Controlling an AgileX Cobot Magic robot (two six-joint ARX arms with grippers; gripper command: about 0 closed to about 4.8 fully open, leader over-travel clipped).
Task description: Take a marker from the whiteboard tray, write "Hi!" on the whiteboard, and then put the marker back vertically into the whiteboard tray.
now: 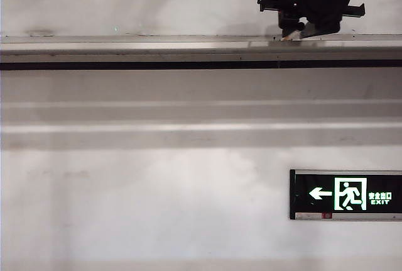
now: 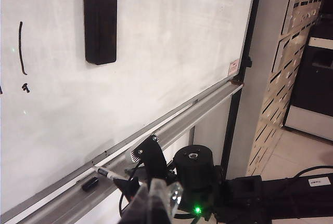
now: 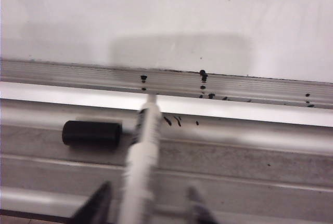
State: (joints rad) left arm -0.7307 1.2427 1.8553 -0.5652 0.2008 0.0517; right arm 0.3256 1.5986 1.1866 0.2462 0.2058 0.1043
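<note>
The marker (image 3: 143, 151), white-barrelled and uncapped, points its tip at the whiteboard (image 3: 156, 11) over the whiteboard tray (image 3: 250, 151). My right gripper (image 3: 148, 192) is open around it; the barrel sits near one finger, with a clear gap to the other. The black cap (image 3: 91, 133) lies loose in the tray beside it. In the exterior view the right gripper (image 1: 300, 31) hangs at the whiteboard tray (image 1: 157, 48), top right. The left wrist view shows the marker (image 2: 106, 173), the cap (image 2: 90, 183) and my left gripper (image 2: 156, 203), shut, empty and well back from the tray.
A black eraser (image 2: 100, 25) sticks to the whiteboard (image 2: 171, 42) beside black strokes (image 2: 21, 47). Ink spots (image 3: 203, 86) dot the tray's back rail. A lit exit sign (image 1: 345, 194) hangs on the wall below. A cabinet (image 2: 307, 52) stands past the board's end.
</note>
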